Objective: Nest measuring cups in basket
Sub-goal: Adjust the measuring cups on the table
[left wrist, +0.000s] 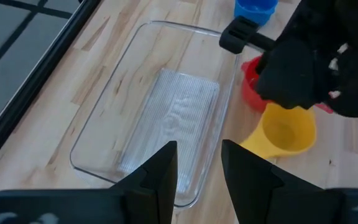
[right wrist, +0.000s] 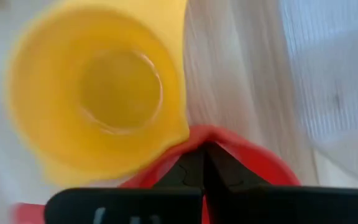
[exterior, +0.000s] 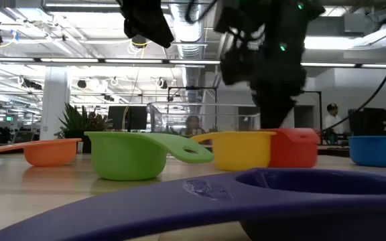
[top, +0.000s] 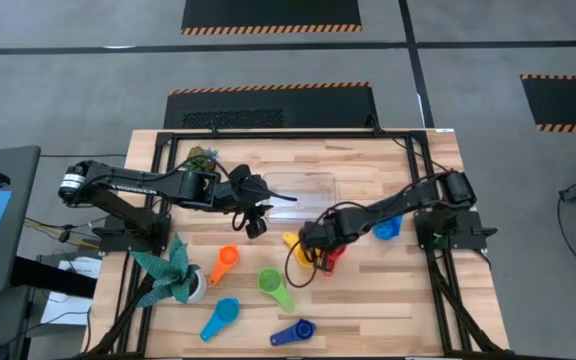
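The clear basket (top: 306, 190) (left wrist: 154, 106) rests flat at the table's far middle and holds nothing. My left gripper (top: 256, 222) (left wrist: 197, 174) hovers open above its near left end. My right gripper (top: 315, 240) (right wrist: 204, 158) points steeply down, shut at the red cup (top: 334, 258) (exterior: 293, 147), right beside the yellow cup (top: 292, 240) (right wrist: 98, 87). The blue cup (top: 386, 228) stands to the right. The orange (top: 226, 262), green (top: 274, 285), light blue (top: 218, 318) and dark blue (top: 293, 332) cups lie open side up nearer the front. My right gripper comes from above, slanting steeply down, with its shut fingertips at the red cup's rim (right wrist: 235, 142), which curves around the tips. The fingers hide the exact place of contact. The cup stays upright beneath the gripper; whether its base rests on the table or hangs just clear, I cannot tell.
A teal plant in a white pot (top: 176, 272) stands at the near left, and a small green plant (top: 200, 157) at the far left corner. Black frame rails (top: 423, 160) run along the table's sides. Bare wood (top: 388, 300) lies at the near right.
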Controlling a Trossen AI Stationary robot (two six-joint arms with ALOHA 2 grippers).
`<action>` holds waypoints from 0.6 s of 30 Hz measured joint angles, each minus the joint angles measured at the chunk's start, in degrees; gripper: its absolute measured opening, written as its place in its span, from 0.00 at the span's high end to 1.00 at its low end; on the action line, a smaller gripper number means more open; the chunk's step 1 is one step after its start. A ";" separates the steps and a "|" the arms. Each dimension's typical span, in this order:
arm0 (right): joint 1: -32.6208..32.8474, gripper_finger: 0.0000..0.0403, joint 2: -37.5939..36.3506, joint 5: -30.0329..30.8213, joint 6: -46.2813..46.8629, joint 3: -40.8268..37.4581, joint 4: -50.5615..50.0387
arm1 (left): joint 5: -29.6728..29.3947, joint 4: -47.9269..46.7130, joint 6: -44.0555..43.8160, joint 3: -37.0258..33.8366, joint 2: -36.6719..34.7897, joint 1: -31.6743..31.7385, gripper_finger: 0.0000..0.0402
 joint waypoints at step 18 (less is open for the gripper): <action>14.99 0.95 -35.67 5.07 20.48 1.30 -9.56 | 12.43 22.66 -3.47 0.01 9.70 -1.34 0.72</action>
